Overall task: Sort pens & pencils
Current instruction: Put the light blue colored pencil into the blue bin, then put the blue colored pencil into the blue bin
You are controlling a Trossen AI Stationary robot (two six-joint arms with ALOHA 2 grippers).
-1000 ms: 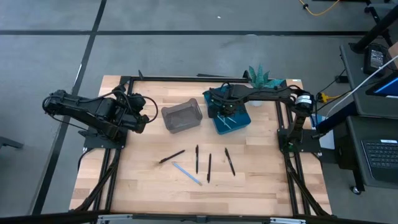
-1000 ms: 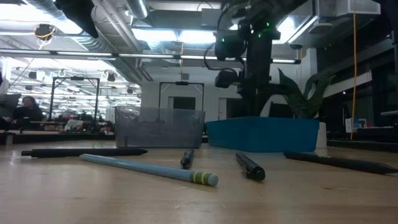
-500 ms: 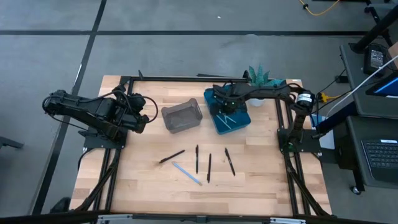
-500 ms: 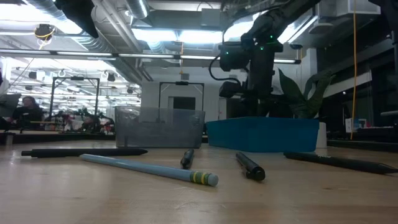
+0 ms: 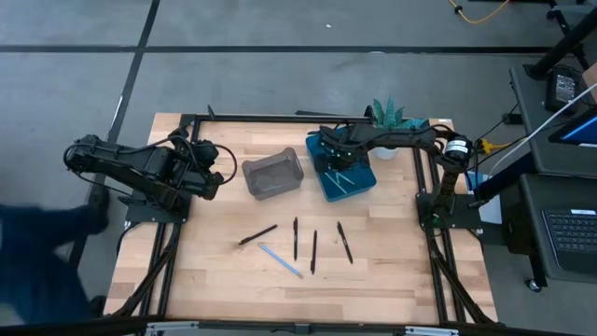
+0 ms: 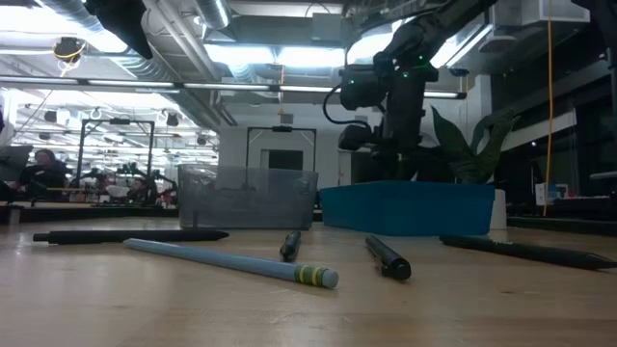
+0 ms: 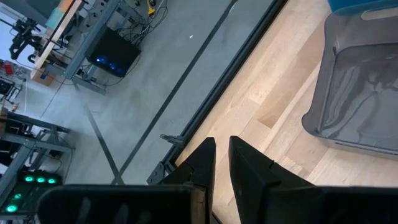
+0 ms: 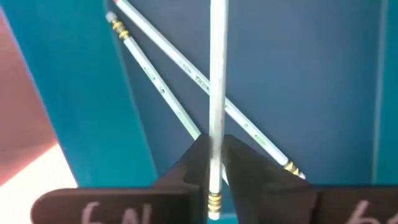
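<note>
Four black sticks (image 5: 296, 238) and one light blue pencil (image 5: 280, 259) lie flat on the wooden table's near half. A blue tray (image 5: 359, 182) holds two light blue pencils (image 8: 168, 93), which lie crossed on its floor. My right gripper (image 8: 213, 146) hangs over this tray (image 5: 338, 163), shut on a third light blue pencil (image 8: 217, 74). In the low view the tray's wall (image 6: 405, 207) hides its fingertips. My left gripper (image 7: 222, 155) waits shut at the table's left edge (image 5: 201, 170), beside the grey tray (image 5: 272, 175). My right gripper pinches the light blue pencil between its two fingers near the eraser end (image 8: 214, 186), where the metal band shows. The fingers lie along the pencil, which points away from them into the blue tray, above the two that lie there. I cannot tell whether its far end touches the floor.
A green spiky plant (image 5: 392, 114) stands at the far right corner behind the blue tray. The grey tray (image 7: 367, 93) shows nothing in it. A person's dark shape (image 5: 37, 266) is on the floor left of the table. Bare wood lies along the near edge.
My right gripper has sunk a little over the blue tray, with the pencil held in it throughout. It has since kept still. A person's dark shape has come in at the picture's lower left.
</note>
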